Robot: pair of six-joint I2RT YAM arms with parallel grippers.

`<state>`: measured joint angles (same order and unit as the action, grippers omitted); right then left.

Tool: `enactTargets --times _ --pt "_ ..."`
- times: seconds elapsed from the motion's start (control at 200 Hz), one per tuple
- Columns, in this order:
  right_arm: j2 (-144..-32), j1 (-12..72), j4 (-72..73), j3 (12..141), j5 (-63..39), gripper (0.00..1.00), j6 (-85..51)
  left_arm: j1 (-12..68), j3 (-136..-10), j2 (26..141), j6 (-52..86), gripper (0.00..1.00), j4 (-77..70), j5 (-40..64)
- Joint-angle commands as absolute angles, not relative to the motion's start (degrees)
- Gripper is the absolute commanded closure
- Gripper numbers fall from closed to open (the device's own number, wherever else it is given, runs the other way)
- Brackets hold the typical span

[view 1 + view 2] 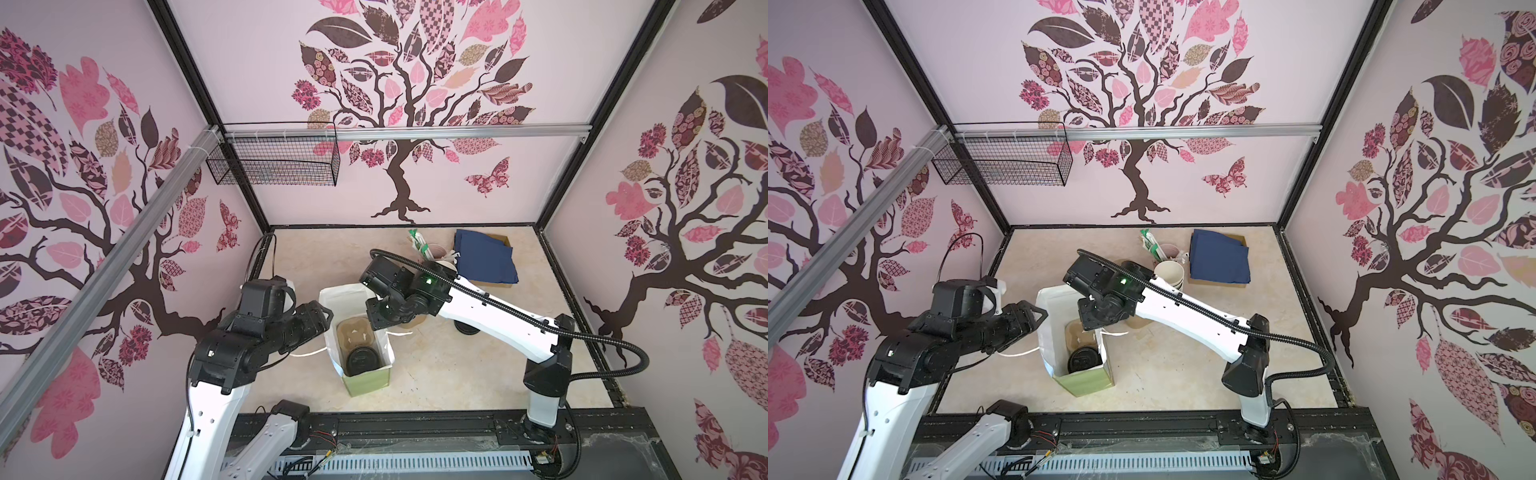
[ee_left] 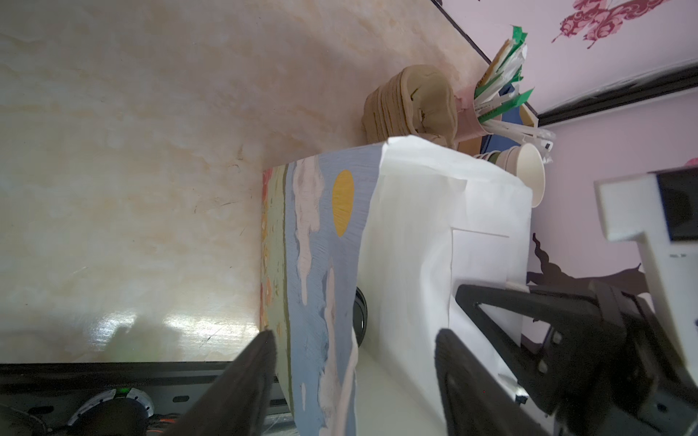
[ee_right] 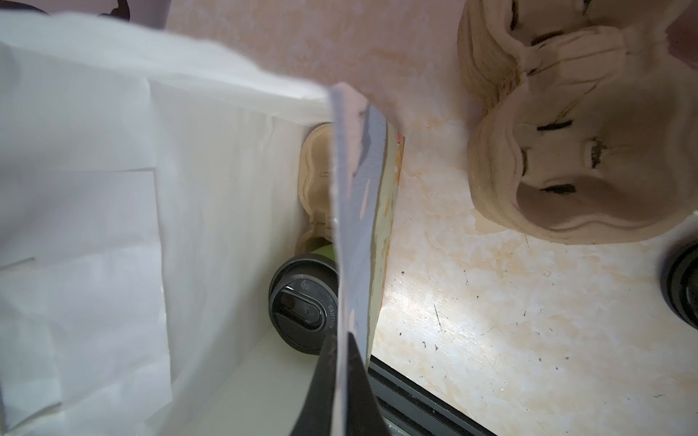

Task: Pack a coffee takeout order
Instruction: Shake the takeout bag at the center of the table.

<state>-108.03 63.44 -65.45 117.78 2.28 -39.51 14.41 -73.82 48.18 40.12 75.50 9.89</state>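
Note:
The pale green paper bag stands open mid-table. Inside it sit the tan carrier and the olive-green cup under its black lid. My left gripper is open, one finger outside the bag's painted left wall, the other inside. My right gripper is shut on the rim of the bag's right wall; in both top views its wrist hides the fingertips. The navy napkin lies on a cardboard tray at the back right.
A stack of spare carriers sits just right of the bag, under my right arm. A loose black lid lies beside it. Lidless cups and a pink cup of stirrers stand behind. The bag's white handles stick out from its rim on both sides.

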Motion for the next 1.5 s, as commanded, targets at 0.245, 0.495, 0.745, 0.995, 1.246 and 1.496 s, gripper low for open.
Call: enactTargets --times 0.245,0.495,0.745,0.995,1.246,1.496 --pt "-110.2 62.7 -67.5 121.6 3.4 0.49 -38.8 14.5 -80.1 49.5 38.5 0.02 78.4 3.6" --pt "-108.2 62.2 -65.7 123.0 3.9 0.03 -37.2 14.4 -84.0 51.1 38.0 0.02 81.4 -3.7" --pt "-104.6 59.4 -66.6 127.7 6.6 0.0 -33.4 14.2 -90.6 51.8 39.3 0.02 79.8 -15.5" --pt "-91.8 47.4 -67.4 117.0 13.4 0.11 -28.2 14.2 -92.0 52.2 36.2 0.02 73.2 -21.3" --pt "-86.5 23.4 -62.1 103.3 4.2 0.33 -26.3 14.2 -90.4 53.1 36.4 0.02 68.6 -18.6" --pt "-94.3 16.8 -56.0 102.8 -1.1 0.42 -24.8 14.1 -90.7 54.0 36.1 0.02 67.9 -16.8"
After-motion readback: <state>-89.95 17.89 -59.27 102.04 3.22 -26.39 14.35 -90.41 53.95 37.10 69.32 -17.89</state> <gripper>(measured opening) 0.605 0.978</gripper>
